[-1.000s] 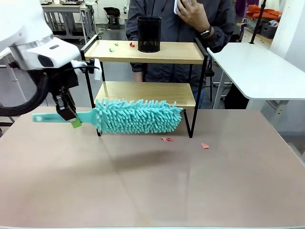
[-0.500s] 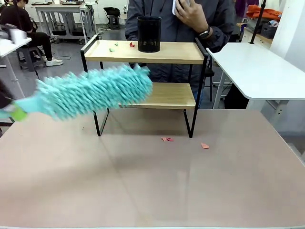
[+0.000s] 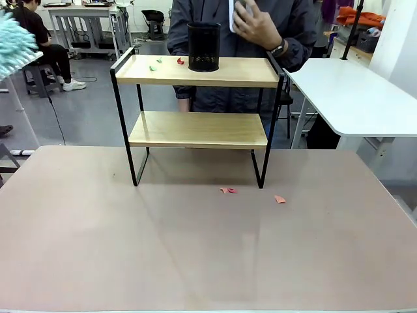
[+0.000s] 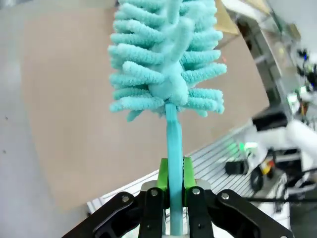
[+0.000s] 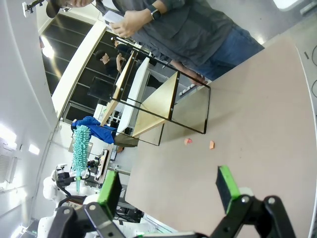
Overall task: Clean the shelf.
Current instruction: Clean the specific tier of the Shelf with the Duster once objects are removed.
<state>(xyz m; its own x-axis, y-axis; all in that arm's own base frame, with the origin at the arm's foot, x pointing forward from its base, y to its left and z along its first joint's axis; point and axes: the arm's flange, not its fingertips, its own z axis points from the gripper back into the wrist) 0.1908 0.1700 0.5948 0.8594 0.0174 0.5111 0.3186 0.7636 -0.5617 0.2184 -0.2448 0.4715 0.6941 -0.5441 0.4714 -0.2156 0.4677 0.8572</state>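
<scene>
Not clean yet: bits (image 3: pixel 180 61) sit on the shelf (image 3: pixel 241 70), far from the left claw (image 4: pixel 175 172) squeezing the duster (image 4: pixel 166 59). The right claw (image 5: pixel 167 184) gapes, holding nothing.

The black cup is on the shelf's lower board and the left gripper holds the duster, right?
No. The cup sits on the shelf's top board, as the front view shows. The left gripper does hold the duster.
</scene>
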